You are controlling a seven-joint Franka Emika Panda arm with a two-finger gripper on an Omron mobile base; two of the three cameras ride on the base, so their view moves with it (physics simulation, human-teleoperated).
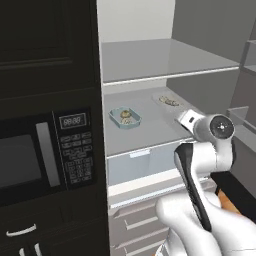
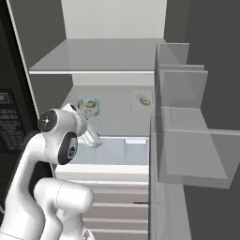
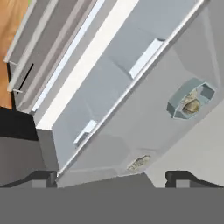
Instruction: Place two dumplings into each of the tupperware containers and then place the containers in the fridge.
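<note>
Inside the open fridge [image 1: 150,60], we find both tupperware containers on the middle shelf [image 2: 117,117]. The light blue container [image 1: 124,118], two dumplings [image 1: 126,116] inside, sits ahead of our hand [image 3: 105,179]; the translucent white container [image 1: 169,101] lies well away from the fingertips, dumplings in it too. Our hand hangs apart from both, fingers spread and holding nothing. We judge the tubs light, stiff and smooth-walled, best pinched across a rim wall and kept level so the loose dumplings don't roll.
</note>
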